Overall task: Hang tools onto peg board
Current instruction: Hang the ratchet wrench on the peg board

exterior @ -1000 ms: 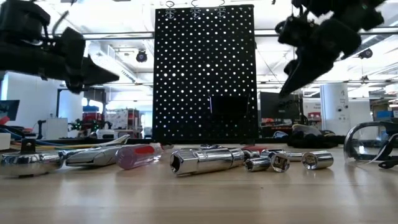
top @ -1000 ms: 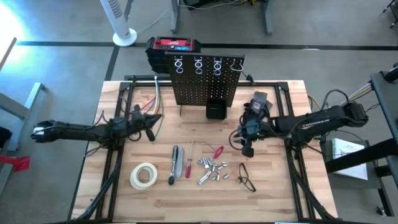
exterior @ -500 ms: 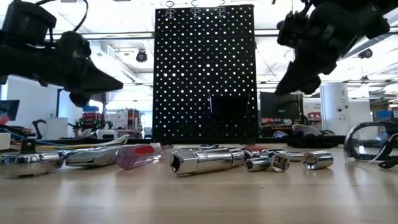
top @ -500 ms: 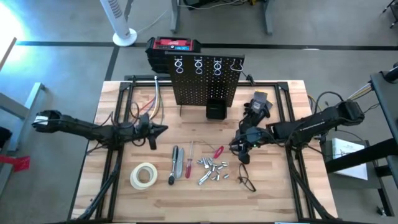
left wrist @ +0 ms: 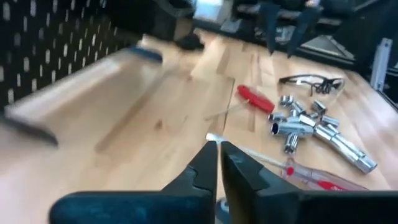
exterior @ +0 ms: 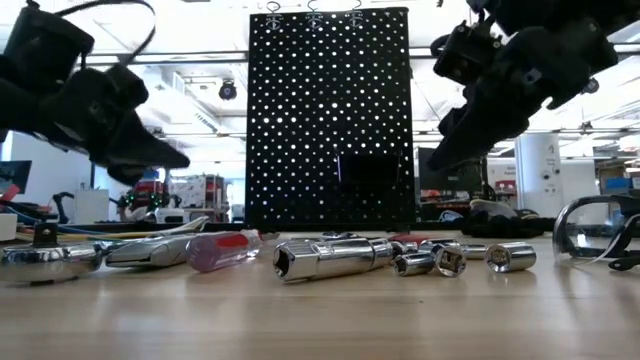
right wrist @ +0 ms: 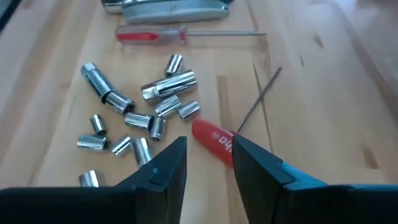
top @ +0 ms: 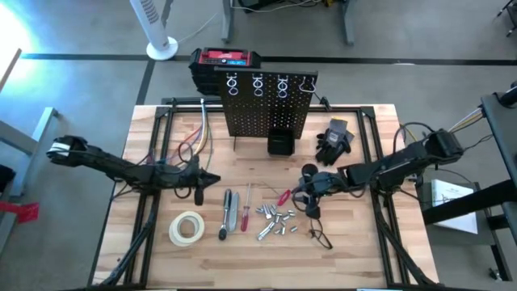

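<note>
Tools [top: 250, 212] all flat on table [top: 355, 250], none on peg board [top: 266, 105]; right gripper [top: 305, 194] open over red screwdriver [right wrist: 214, 138], left gripper [top: 212, 178] nearly shut, empty.

A smooth grey concrete floor [top: 73, 89] surrounds the pale wooden plank table [top: 380, 129], crossed behind it by a dark straight line [top: 404, 61]. A white pedestal fan with a round base [top: 160, 44] stands on that floor, beyond the table's far left corner. Grey metal legs of other furniture [top: 349, 28] show farther back. Bright bluish light [top: 16, 28] washes in at the upper left of the high view. In the low view, the room behind is brightly lit, with white walls [exterior: 45, 165] and cluttered benches [exterior: 170, 195] (details too small to tell).
</note>
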`<state>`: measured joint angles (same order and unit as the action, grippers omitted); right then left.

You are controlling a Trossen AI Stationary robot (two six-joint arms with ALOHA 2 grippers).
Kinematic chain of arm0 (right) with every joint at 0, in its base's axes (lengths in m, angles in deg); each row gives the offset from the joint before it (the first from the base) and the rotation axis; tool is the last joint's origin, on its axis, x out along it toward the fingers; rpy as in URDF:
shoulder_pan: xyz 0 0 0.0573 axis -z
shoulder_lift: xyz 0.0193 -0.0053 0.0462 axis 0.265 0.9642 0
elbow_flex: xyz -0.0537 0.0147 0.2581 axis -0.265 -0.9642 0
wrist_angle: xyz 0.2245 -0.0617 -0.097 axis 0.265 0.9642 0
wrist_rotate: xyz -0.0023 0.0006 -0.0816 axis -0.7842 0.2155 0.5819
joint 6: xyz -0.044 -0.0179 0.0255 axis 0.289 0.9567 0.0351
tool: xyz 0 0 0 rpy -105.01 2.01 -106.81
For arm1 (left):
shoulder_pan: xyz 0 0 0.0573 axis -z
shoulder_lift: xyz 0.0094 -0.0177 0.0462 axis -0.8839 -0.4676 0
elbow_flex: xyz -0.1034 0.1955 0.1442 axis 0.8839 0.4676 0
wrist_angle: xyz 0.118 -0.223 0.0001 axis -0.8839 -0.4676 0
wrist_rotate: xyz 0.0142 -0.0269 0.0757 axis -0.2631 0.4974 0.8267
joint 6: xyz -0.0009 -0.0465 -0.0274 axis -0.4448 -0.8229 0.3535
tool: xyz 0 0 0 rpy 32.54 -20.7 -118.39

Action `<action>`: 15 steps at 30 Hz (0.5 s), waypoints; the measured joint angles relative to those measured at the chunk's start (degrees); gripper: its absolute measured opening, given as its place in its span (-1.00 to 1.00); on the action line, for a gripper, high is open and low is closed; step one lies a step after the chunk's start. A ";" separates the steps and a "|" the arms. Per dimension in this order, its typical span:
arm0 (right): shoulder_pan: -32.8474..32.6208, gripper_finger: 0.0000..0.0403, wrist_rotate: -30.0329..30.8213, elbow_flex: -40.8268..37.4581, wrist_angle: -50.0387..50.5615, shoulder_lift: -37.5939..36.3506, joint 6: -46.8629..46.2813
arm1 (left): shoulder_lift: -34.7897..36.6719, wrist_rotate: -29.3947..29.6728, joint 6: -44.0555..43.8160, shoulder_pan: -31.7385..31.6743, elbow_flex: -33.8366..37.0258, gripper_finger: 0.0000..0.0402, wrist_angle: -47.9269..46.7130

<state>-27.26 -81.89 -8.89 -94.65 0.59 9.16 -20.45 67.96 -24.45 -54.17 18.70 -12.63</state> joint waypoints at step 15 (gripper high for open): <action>0.17 -0.56 4.24 1.50 0.47 0.90 8.04 | -11.08 -8.98 -6.24 0.30 -25.61 -0.50 -42.80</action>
<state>-27.09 -77.65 -7.39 -94.18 1.50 17.20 -31.53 58.98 -30.69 -53.87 -6.91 -55.44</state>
